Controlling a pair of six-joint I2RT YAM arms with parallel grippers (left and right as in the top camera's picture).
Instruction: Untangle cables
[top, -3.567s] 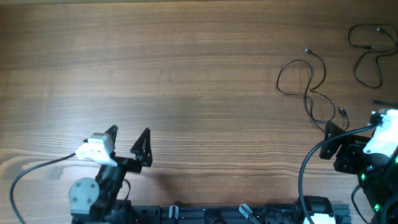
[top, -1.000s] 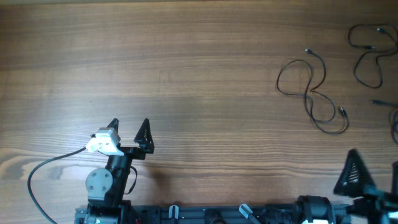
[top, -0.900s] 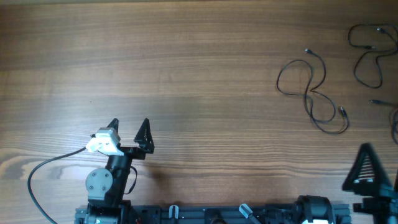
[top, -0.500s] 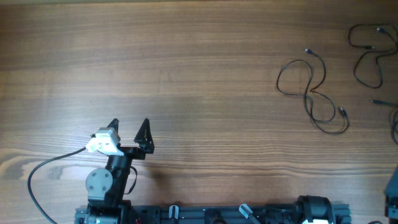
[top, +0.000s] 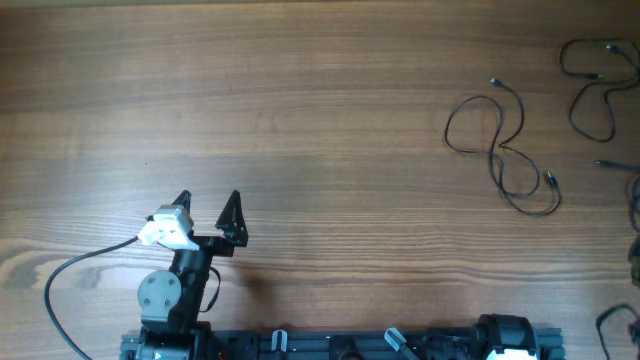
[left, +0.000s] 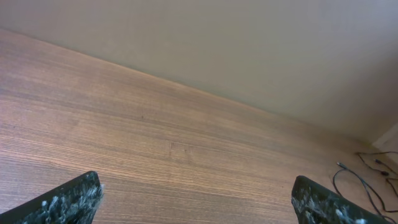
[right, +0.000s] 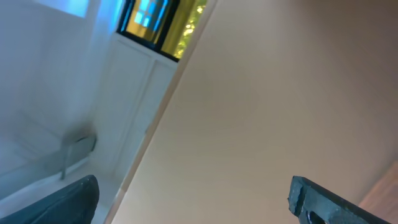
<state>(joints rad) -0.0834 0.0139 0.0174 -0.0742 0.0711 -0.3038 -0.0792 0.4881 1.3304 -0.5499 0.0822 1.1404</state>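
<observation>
The cables (top: 497, 149) lie as loose, looping strands on the desk (top: 300, 120) in the upper right of the overhead view. One squiggle sits toward the middle right and another (top: 571, 112) runs against the right edge, the two apart from each other. At the lower left, the left jaws stand wide apart over bare wood, empty and well apart from the cables. In their own wrist view the right jaws also gape empty, tilted up toward a wall.
</observation>
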